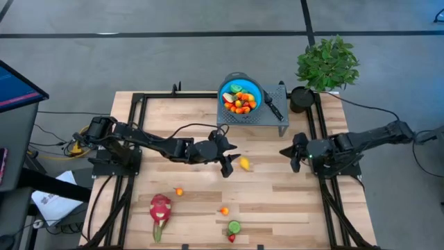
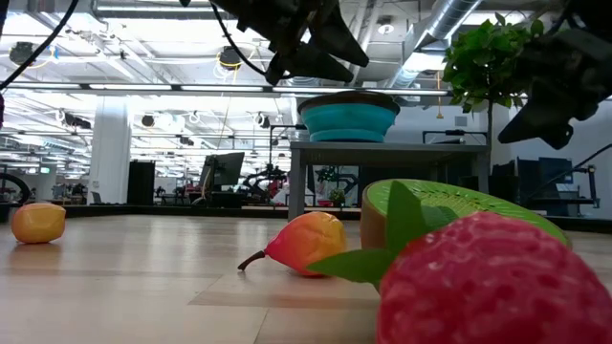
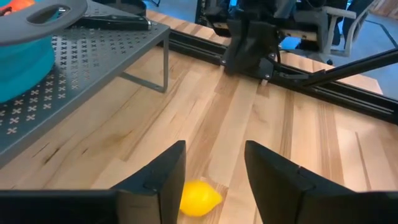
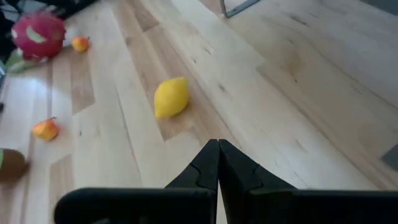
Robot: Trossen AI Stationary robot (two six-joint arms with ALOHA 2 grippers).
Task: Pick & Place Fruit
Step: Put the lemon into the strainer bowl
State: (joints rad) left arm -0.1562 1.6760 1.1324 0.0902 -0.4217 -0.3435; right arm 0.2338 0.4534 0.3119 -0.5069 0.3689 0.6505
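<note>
A yellow lemon (image 1: pixel 244 164) lies on the table's middle. My left gripper (image 1: pixel 226 165) hovers open just left of it and above the table; in the left wrist view the lemon (image 3: pixel 199 198) shows below the gap between the two fingers. My right gripper (image 1: pixel 294 157) is shut and is moving on the lemon's right, touching nothing (image 4: pixel 217 158). A teal bowl (image 1: pixel 241 96) with several small fruits stands on a grey rack (image 1: pixel 277 119). A pink dragon fruit (image 1: pixel 160 208), two small orange fruits (image 1: pixel 179 191) (image 1: pixel 224 210), a green kiwi half (image 1: pixel 234 226) and a strawberry (image 1: pixel 231 238) lie near the near edge.
A black-handled knife (image 1: pixel 272 104) lies on the rack beside the bowl. A potted plant (image 1: pixel 326 62) stands at the far right corner. Black frame rails (image 1: pixel 139 104) run along the table's sides. Bare wood shows between the lemon and the near fruits.
</note>
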